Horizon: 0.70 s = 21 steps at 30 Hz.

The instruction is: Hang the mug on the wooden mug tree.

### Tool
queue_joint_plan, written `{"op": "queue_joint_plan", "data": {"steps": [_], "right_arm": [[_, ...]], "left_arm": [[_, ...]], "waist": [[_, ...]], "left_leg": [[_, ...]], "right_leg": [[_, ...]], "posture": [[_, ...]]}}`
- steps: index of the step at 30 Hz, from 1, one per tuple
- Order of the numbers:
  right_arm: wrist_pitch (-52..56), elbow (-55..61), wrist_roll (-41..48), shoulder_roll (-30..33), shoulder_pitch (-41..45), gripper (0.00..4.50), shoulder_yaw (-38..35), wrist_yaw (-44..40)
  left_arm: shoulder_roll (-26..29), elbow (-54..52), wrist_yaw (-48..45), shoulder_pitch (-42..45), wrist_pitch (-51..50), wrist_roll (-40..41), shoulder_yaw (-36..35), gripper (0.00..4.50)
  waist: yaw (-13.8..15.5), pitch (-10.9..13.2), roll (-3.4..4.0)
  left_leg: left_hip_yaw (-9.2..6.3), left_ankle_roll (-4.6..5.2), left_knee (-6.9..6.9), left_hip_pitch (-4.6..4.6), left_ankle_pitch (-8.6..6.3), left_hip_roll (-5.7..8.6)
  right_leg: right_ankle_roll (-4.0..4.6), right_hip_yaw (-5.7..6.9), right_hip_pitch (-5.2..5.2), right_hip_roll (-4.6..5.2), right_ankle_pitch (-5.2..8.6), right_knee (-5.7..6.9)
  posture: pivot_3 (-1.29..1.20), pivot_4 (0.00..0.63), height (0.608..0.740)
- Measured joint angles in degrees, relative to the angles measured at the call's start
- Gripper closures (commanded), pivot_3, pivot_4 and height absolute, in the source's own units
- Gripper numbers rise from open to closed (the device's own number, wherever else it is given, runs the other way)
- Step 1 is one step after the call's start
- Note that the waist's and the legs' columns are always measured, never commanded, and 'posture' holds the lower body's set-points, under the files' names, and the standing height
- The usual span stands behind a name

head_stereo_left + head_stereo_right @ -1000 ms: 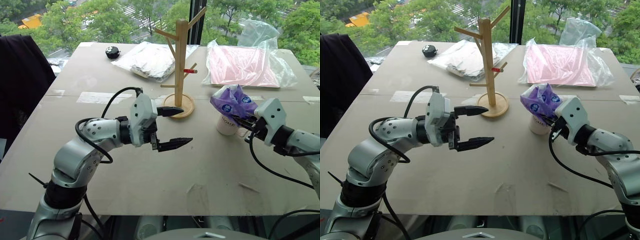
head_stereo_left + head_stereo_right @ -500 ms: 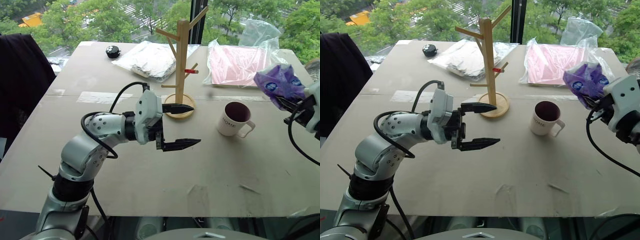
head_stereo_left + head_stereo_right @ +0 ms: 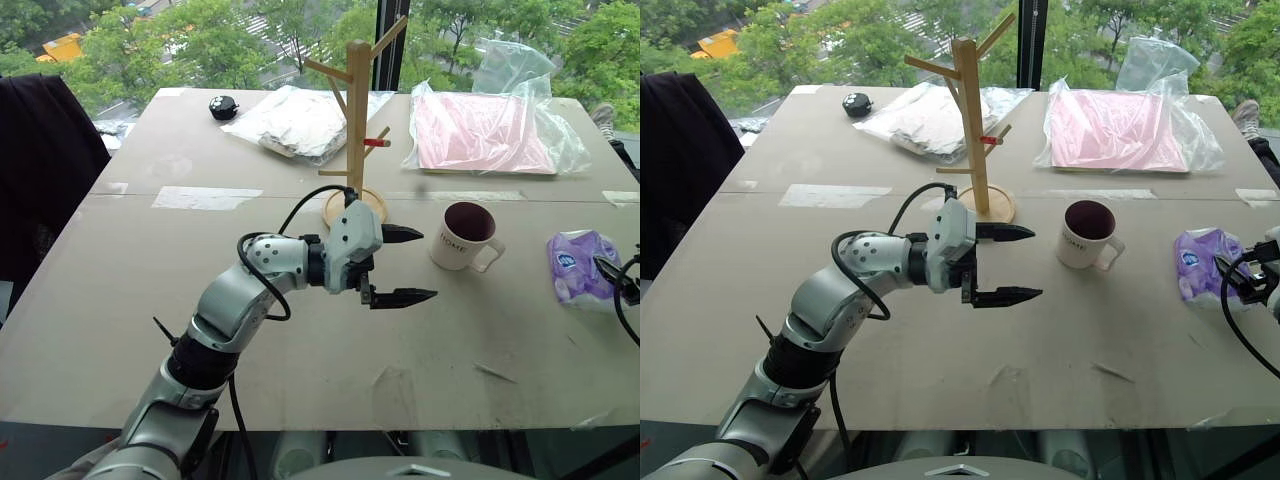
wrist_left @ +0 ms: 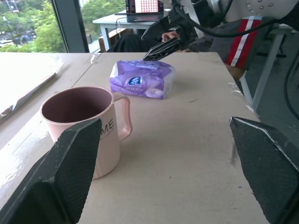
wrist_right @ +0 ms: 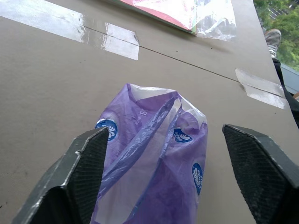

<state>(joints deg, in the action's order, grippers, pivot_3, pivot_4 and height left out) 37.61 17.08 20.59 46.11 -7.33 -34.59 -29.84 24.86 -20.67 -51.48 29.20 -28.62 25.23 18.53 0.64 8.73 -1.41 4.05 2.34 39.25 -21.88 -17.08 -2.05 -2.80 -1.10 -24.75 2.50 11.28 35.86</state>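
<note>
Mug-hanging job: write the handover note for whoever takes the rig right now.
Left end effector: open, empty, pointing at the mug from the tree side, short of it.
Right end effector: open, the purple tissue pack lying on the table between its fingers.
The mug: upright on the table, empty, handle toward the tissue pack, clear of the wooden mug tree.
Done: tissue pack is out of the mug and set down near the table's right edge.
Left: grasp the mug, lift it, hook its handle over a peg.
</note>
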Motion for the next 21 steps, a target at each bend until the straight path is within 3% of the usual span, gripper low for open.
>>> {"op": "queue_joint_plan", "data": {"steps": [3,7,10,16,21], "right_arm": [[0.11,1.70,0.53,-0.76,0.41,0.11,-0.29,0.43],[6.15,14.07,12.33,-3.09,1.18,0.11,-0.27,-2.29],[9.47,19.17,16.11,-5.60,0.25,0.11,2.81,-1.27],[9.04,20.15,13.06,-16.52,-4.40,0.11,14.15,6.10],[5.53,17.00,9.65,-19.07,-2.90,0.11,15.94,8.52]], "left_arm": [[-0.79,0.04,1.01,-0.01,-0.45,-1.12,0.51,0.00],[-0.10,0.03,1.09,0.02,-1.05,-1.55,0.47,0.00],[0.87,0.03,0.89,0.02,-1.16,-1.60,0.21,0.00],[6.00,-1.92,0.42,-2.52,-2.70,-1.64,-1.09,0.00],[7.55,-3.14,2.45,-3.26,-4.01,-4.29,-1.04,0.00]], "waist": [[-0.07,0.00,0.01],[-0.18,-0.02,0.05],[0.13,-0.02,0.03],[-0.01,-0.02,0.07],[0.01,-0.02,0.07]], "left_leg": [[-0.02,0.00,0.00,0.01,0.00,0.00],[-0.37,0.00,-0.01,0.01,0.00,-0.09],[-0.50,0.00,-0.01,-0.05,0.00,-0.10],[-0.38,-0.01,0.00,-0.06,0.00,-0.07],[-0.34,0.00,0.05,-0.02,0.00,-0.05]], "right_leg": [[0.00,-0.04,0.00,-0.02,0.00,0.00],[-0.03,0.00,0.00,-0.20,-0.03,0.01],[0.01,-0.01,0.03,-0.28,0.00,0.00],[0.02,-0.23,0.01,-0.27,0.02,-0.03],[0.00,-0.30,0.02,-0.29,0.02,-0.01]], "posture": [[0.00,0.150,0.740],[0.00,0.150,0.740],[0.00,0.150,0.740],[0.00,0.150,0.740],[0.00,0.150,0.740]]}}
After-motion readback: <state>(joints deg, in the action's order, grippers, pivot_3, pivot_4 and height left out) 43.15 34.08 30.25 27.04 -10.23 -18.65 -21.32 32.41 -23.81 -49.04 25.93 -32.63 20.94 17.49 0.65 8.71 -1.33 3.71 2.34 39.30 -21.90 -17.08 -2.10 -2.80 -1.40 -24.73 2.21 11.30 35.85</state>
